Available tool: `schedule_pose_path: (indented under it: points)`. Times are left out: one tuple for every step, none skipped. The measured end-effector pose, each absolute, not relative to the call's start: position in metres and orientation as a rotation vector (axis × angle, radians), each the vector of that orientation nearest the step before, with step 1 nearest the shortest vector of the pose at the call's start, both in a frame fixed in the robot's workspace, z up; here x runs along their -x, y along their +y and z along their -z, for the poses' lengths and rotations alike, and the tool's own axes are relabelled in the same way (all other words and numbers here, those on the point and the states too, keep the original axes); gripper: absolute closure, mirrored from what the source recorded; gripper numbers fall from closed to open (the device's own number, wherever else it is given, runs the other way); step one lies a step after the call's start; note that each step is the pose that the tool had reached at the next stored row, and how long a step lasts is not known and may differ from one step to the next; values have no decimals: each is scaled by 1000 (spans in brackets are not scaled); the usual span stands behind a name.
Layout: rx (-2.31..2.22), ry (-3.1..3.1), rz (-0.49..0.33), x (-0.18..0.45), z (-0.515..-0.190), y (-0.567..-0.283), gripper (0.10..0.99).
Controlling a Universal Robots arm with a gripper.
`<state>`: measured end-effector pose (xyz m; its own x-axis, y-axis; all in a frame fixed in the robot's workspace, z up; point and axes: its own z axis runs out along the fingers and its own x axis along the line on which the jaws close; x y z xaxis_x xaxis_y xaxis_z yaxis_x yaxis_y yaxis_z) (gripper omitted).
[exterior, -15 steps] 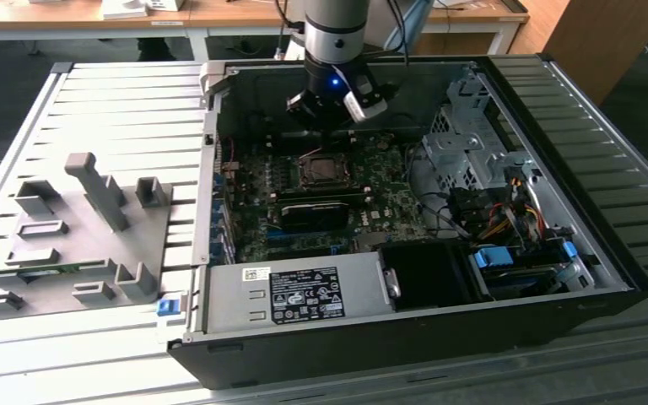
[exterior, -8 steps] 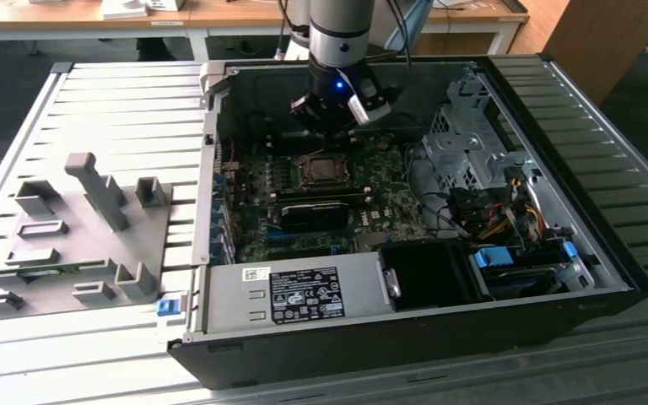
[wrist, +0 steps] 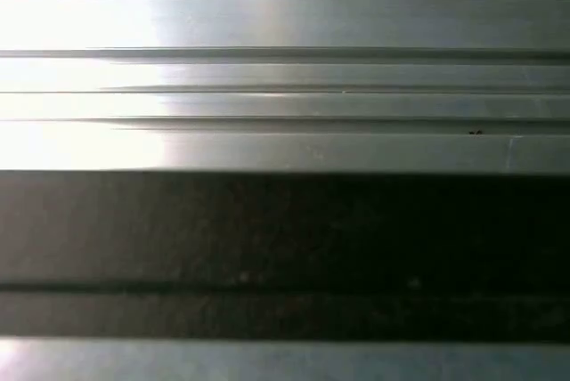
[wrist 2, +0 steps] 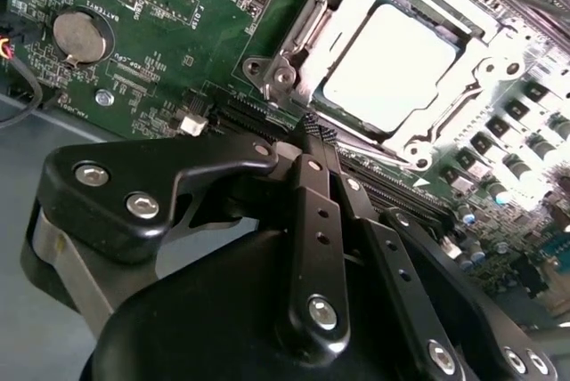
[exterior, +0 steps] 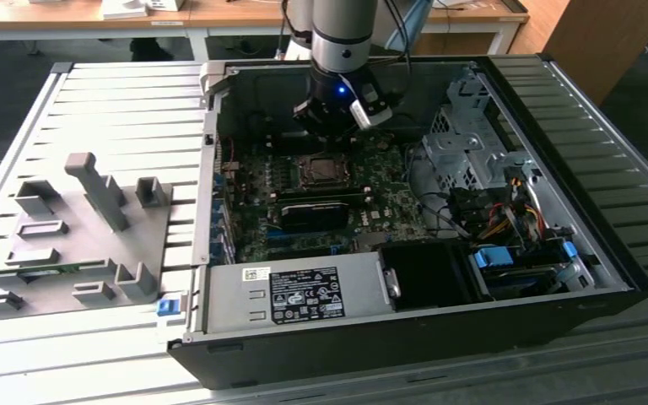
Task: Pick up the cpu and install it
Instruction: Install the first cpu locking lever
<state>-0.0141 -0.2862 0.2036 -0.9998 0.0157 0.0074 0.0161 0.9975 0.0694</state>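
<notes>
Gripper fingers are seen pressed together, empty, just off the socket at its 7 o'clock in the second wrist view; the cpu is seated inside, under the frame, so placement is judged done
</notes>
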Motion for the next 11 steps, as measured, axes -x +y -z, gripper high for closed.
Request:
schedule_pose_path:
  points:
    - [25,-3133,109,14,-203,-286,980]
    - [25,-3133,108,14,-202,-286,980]
    - [25,-3133,108,14,-201,-286,980]
    - [25,-3133,107,14,-200,-286,980]
    - [25,-3133,107,14,-200,-286,980]
    - [25,-3133,107,13,-199,-286,980]
    - [25,-3133,106,13,-198,-286,980]
    - [25,-3133,106,13,-198,-286,980]
    - [25,-3133,106,13,-198,-286,980]
    - [25,-3133,106,13,-198,-286,980]
    - [25,-3133,106,13,-198,-286,980]
